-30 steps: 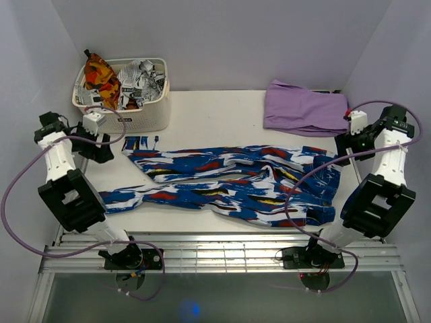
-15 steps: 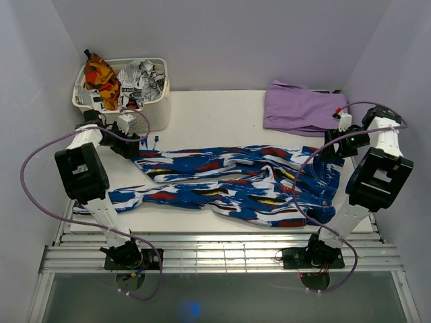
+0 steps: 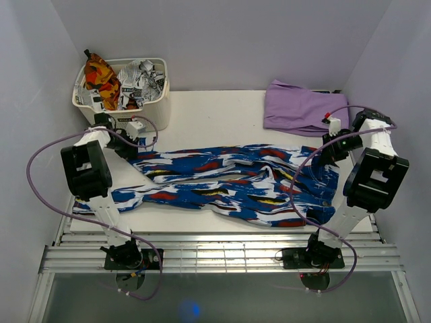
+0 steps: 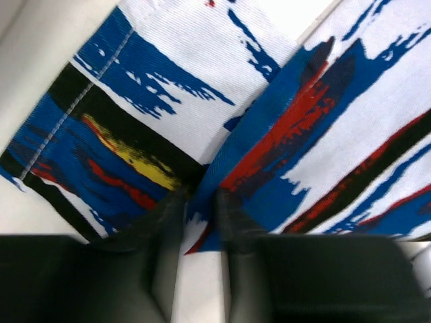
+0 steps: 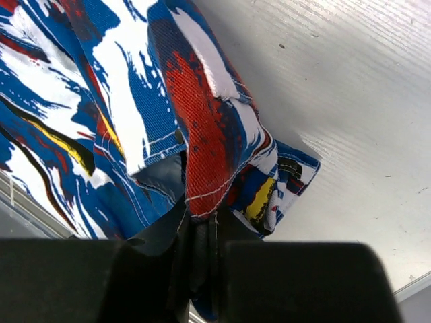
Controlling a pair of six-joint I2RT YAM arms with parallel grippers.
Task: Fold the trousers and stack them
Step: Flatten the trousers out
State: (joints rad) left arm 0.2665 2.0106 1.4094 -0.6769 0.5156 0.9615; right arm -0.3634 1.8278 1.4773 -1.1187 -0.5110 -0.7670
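Observation:
The trousers, bright blue with white, red, black and yellow streaks, lie spread flat across the table, legs to the left and waist to the right. My left gripper is at the hem end of the far leg. In the left wrist view it is shut on a raised fold of the trousers. My right gripper is at the far waist corner. In the right wrist view it is shut on a stitched red-and-blue edge of the trousers.
A cream basket with orange-red and black-and-white printed clothes stands at the back left, just behind the left gripper. A plain lilac garment lies at the back right, close to the right gripper. Walls close in on three sides.
Both arms swung inward from the table's sides onto the trousers. Both grippers went from open to shut on the cloth, left at the far leg's hem, right at the waist corner.

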